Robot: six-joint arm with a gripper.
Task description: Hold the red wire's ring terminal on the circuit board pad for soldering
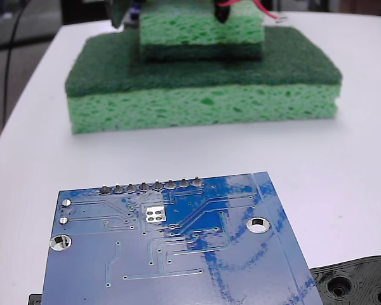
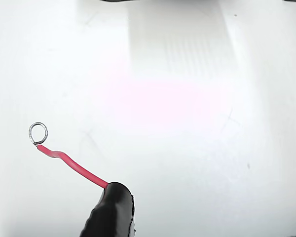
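Note:
The blue circuit board (image 1: 178, 254) lies in the foreground of the fixed view. Its small silvery pad (image 1: 155, 214) with four dark holes sits below a row of grey solder bumps. Far behind it, at the top edge above the sponges, my gripper (image 1: 222, 10) is shut on the red wire (image 1: 257, 7). The ring terminal (image 1: 280, 19) hangs at the wire's right end, well away from the board. In the wrist view the red wire (image 2: 71, 165) curves up and left out of my black gripper (image 2: 113, 197) to the silvery ring terminal (image 2: 38, 133), over bare white table. The board is out of this view.
A large green sponge (image 1: 203, 89) with a smaller green sponge (image 1: 200, 32) on top stands on the white table (image 1: 343, 171) between gripper and board. A black plastic piece with holes (image 1: 359, 283) lies at the board's right corner.

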